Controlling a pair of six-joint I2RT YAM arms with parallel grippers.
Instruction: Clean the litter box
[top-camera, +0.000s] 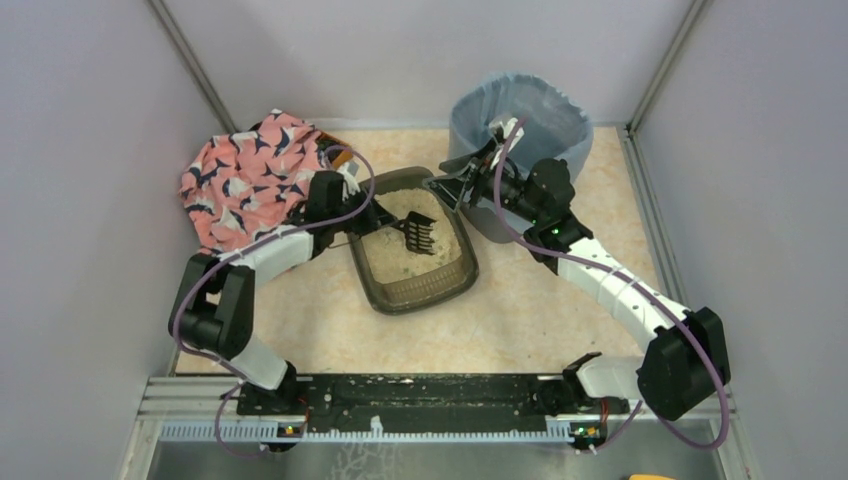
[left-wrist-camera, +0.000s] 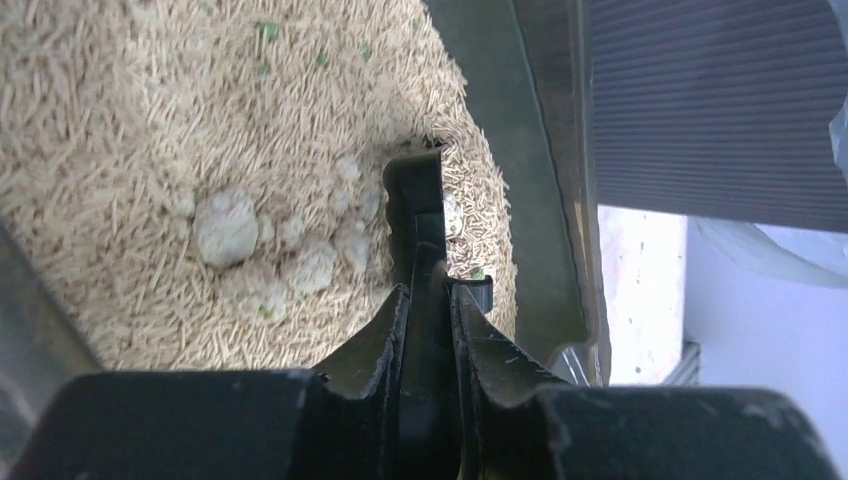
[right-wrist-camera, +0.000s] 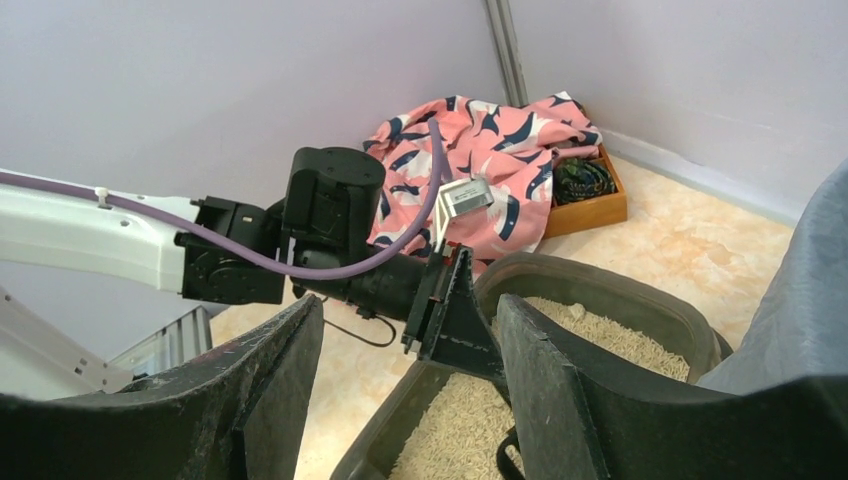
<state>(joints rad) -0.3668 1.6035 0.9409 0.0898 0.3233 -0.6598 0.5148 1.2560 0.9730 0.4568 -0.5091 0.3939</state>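
The left tool (left-wrist-camera: 428, 295) is clamped tight on the handle of the black slotted scoop (top-camera: 420, 232), whose head sits in the beige granules (left-wrist-camera: 120, 120) inside the litter box (top-camera: 395, 292). The box lies on the worktop (top-camera: 560, 320) between the two arms. Its long axis runs near to far with a slight slant, and the bagged bin (top-camera: 520, 115) stands right by its far right corner.

In the left wrist view the scoop is seen edge-on, close to the box wall on that picture's right. The pale clumps (left-wrist-camera: 228, 228) lie just to the left of its blade, apart from it. The coming move therefore probably calls for the blade to sweep sideways and under them, away from that wall.

The right tool (right-wrist-camera: 410, 310) stands wide open with nothing in it, over the box's far right corner. It is the nearer of the two to the bin, but the left one carries the scoop.
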